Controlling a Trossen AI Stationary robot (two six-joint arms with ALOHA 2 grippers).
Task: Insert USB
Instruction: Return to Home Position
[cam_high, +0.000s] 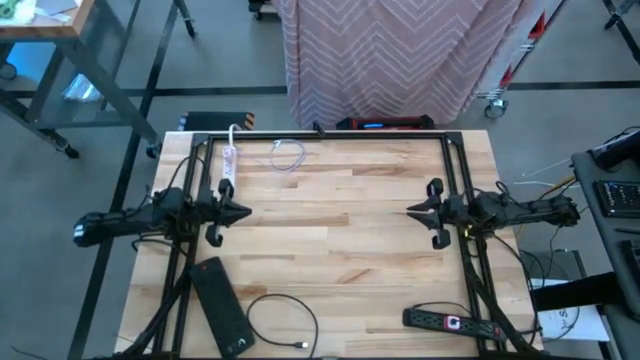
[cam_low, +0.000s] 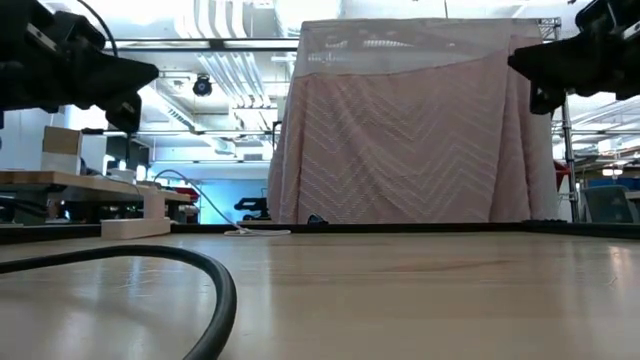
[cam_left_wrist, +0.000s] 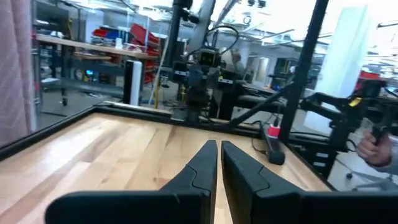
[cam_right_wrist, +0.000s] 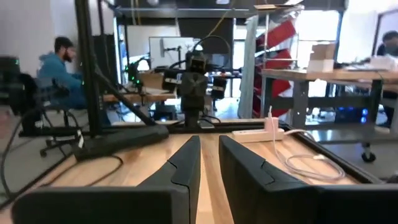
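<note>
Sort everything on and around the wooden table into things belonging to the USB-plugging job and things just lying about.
Job: white outlet extension strip with pink adapter; coiled white cable; long black box; looped black cable; black outlet strip with red switch; left gripper and right gripper, both raised over mid-table.
Lying about: pink chevron-patterned cloth; dark keyboard beside the wooden table.

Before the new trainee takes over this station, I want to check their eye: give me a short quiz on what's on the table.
1. True or false: the white power strip lies on the left arm's side.
2. How many power strips lie on the table? A one, B two, C three.
3. What do the left gripper and right gripper hold?
Key: 1 true; 2 B; 3 nothing.
</note>
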